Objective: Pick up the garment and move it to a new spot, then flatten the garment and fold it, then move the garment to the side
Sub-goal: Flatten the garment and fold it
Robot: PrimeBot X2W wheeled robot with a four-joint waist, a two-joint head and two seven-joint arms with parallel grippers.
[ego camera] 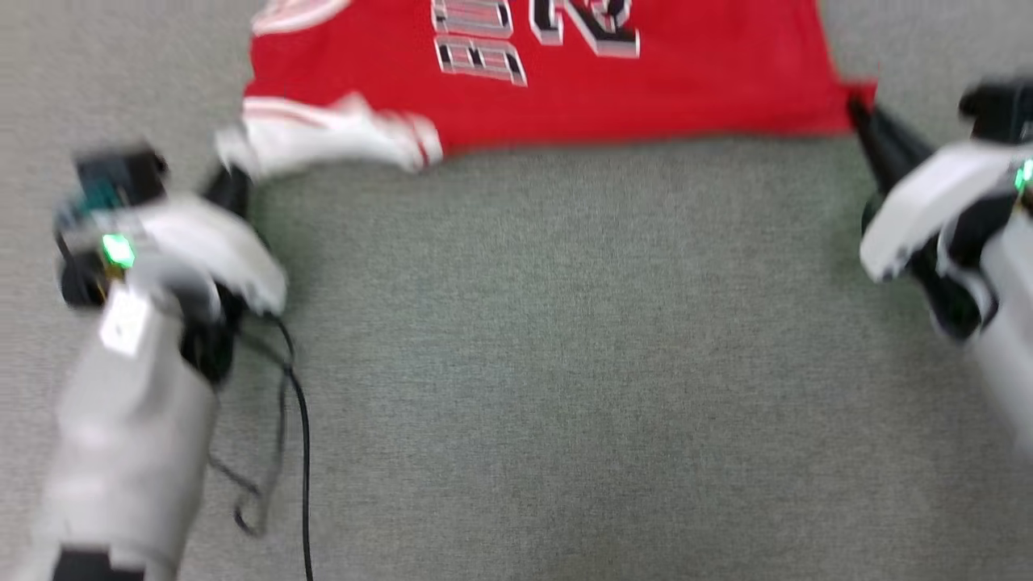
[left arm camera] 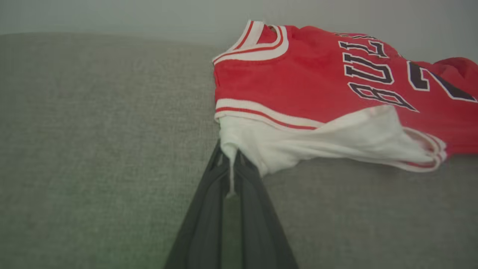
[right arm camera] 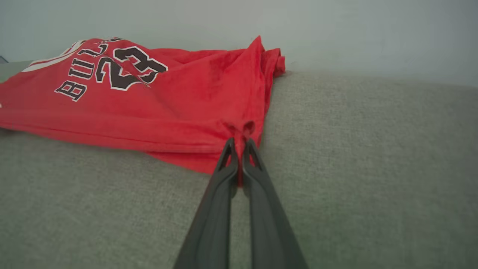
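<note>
On the surface lies the garment, left tool at its left corner, right tool at its right.

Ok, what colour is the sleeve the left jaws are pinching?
The sleeve is white, edged with thin red stripes; clearest in the left wrist view.

- Grey woven surface, flat and wide, running edge to edge.
- Pale wall rising just behind its far edge.
- Black cable trailing loose, lower left.
</note>
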